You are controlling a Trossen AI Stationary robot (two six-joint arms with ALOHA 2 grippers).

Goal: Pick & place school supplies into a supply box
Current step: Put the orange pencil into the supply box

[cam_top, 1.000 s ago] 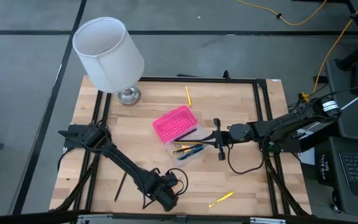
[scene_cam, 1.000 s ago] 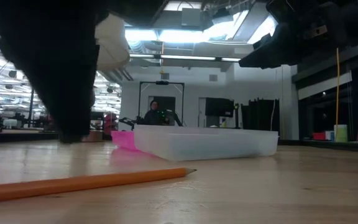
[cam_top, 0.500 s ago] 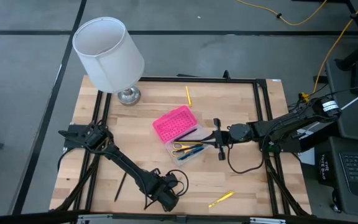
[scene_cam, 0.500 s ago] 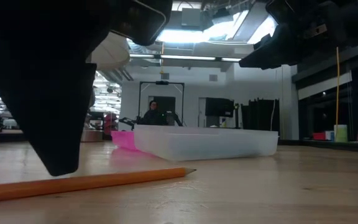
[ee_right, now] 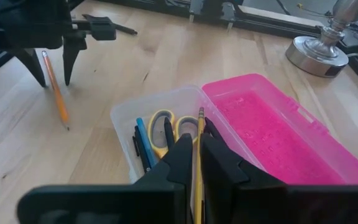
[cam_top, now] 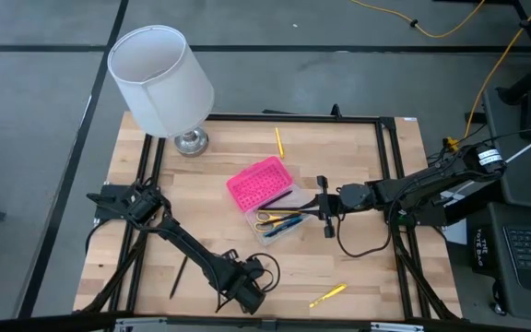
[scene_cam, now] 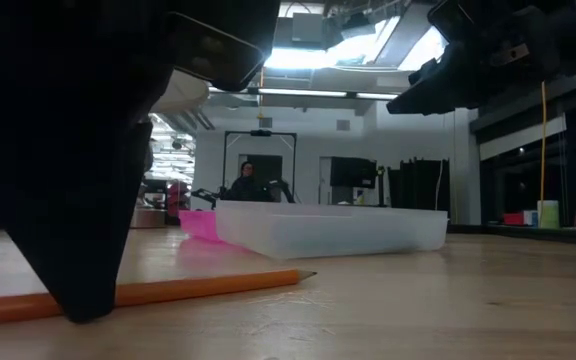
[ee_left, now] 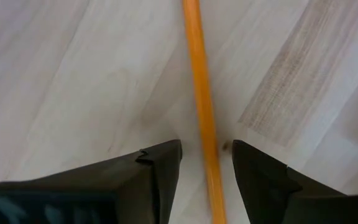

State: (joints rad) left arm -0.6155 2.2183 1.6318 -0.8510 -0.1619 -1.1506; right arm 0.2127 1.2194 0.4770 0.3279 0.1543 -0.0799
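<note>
Table, pencil between tool fingers

An orange pencil lies on the pale wooden table. The left gripper has its two dark fingers spread apart, one on each side of the pencil.

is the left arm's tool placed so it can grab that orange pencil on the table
Probably yes. The left tool is open and straddles the orange pencil, one finger on each side, low at the table. Nothing lies between the fingers and the pencil.
</note>
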